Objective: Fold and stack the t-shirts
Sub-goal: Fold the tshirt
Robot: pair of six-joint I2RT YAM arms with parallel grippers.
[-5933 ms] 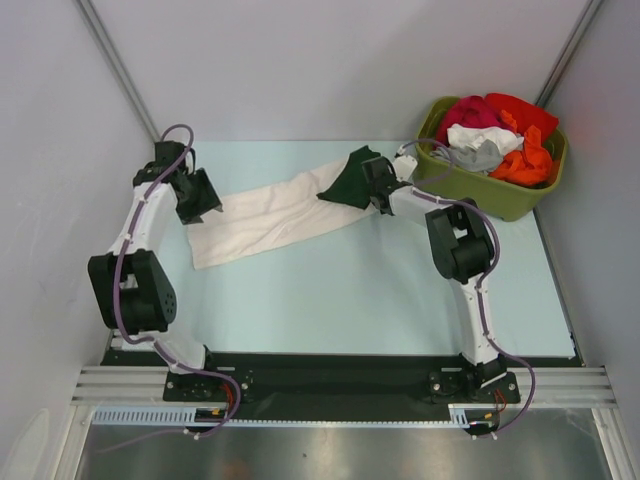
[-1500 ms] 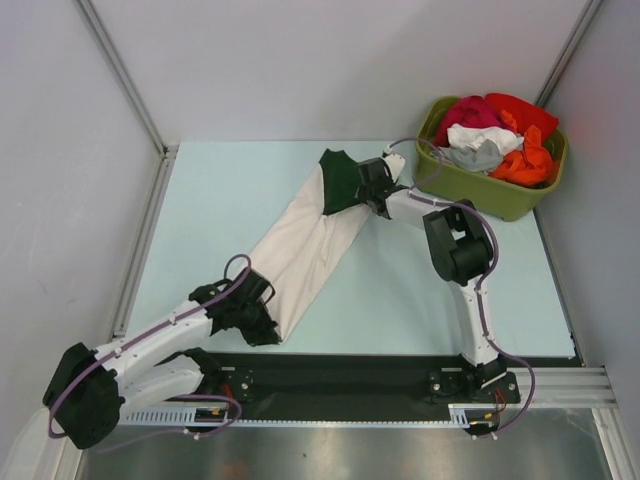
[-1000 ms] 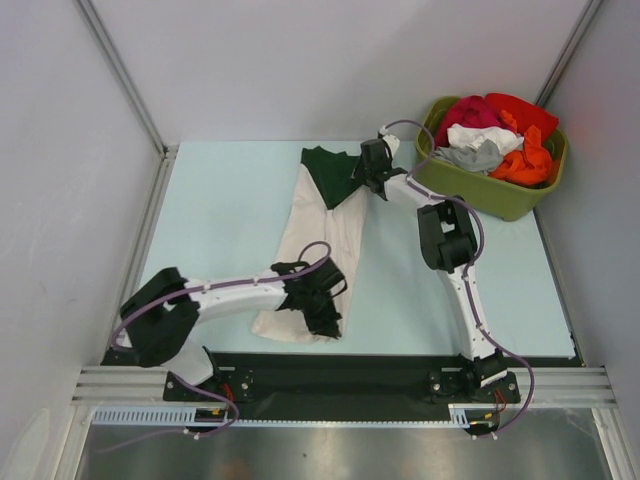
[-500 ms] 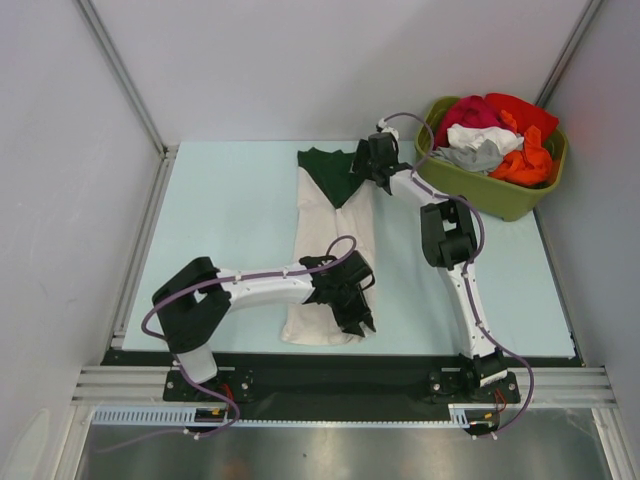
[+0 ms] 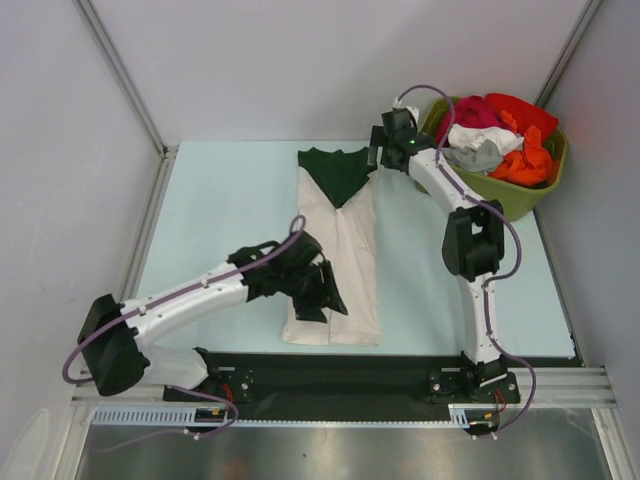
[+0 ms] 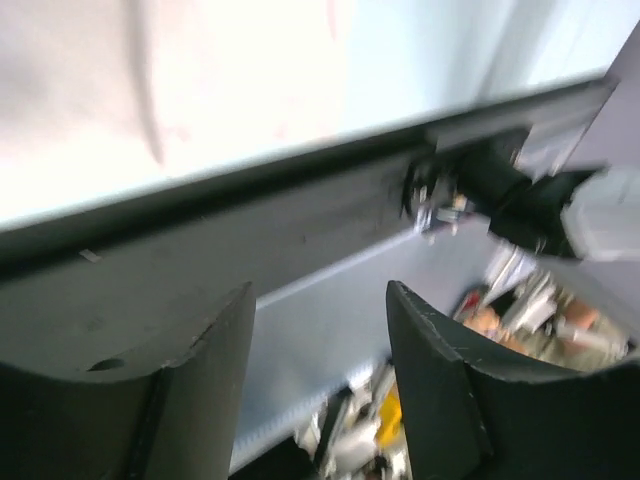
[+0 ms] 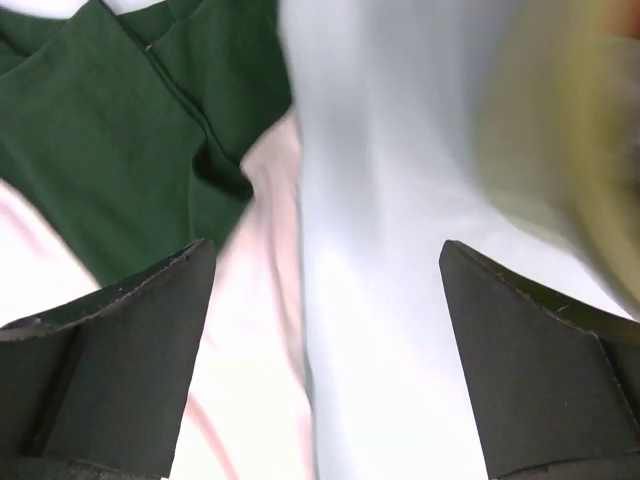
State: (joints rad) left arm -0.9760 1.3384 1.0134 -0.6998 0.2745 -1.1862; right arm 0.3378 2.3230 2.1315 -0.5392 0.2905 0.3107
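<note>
Because the cream-white cloth t-shirt with a dark green end (image 5: 345, 250) runs lengthwise down mid-frame, my left gripper (image 5: 322, 296) sits over its lower end and my right gripper (image 5: 379, 157) just beside the green upper end. I see the left part open and the right gaping wide, both holding nothing.

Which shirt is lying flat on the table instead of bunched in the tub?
The cream-white shirt with the dark green end, stretched lengthwise on the table; the other garments, red, orange and white, sit crumpled in the olive-green tub.
</note>
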